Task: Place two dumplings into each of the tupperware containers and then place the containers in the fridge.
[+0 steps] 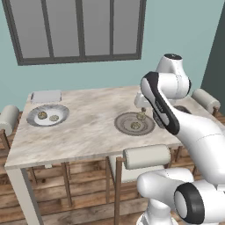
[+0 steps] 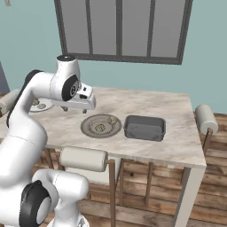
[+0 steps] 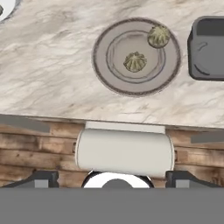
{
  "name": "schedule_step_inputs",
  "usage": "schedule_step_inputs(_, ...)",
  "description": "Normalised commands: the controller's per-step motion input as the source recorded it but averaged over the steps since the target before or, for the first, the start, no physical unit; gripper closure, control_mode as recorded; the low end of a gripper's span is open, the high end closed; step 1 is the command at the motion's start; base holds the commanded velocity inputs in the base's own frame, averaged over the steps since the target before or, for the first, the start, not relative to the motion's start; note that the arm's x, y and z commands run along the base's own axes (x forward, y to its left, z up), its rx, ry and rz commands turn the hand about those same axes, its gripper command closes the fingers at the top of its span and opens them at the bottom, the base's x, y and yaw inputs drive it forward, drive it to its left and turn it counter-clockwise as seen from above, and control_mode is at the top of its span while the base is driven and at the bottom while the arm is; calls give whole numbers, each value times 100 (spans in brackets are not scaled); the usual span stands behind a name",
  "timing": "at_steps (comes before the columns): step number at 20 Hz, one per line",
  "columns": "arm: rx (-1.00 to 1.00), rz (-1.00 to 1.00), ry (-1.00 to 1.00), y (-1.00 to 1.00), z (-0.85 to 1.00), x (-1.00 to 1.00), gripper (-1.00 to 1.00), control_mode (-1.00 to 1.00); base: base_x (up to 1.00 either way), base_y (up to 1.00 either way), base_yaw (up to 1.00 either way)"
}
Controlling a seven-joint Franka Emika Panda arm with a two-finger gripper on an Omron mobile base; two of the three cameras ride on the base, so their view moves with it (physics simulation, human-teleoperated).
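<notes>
Open-jawed end effector [image 3: 112, 178] hovers above dumplings [image 3: 135, 61] on plate [image 3: 101, 65].

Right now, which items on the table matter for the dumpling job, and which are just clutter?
Job:
- four small tan-olive dumplings
- dark grey rectangular container
- pale grey rectangular container

Lying about:
- two round grey plates
- padded chairs
</notes>
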Motion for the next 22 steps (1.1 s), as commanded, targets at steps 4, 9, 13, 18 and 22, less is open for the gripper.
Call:
schedule_step_inputs(4, 0, -1, 10, 0, -81, 67, -100, -100, 0, 0, 0)
schedule_step_inputs(9, 0, -3, 12, -20, -66, 90, -100, -100, 0, 0, 0)
schedule_step_inputs(13, 0, -5, 10, -6, -66, 96, -100, -100, 0, 0, 0)
schedule_step_inputs(18, 0, 0, 9, 0, -57, 60, -100, -100, 0, 0, 0)
schedule_step_inputs(22, 0, 0, 10, -2, -45, 45, -100, -100, 0, 0, 0)
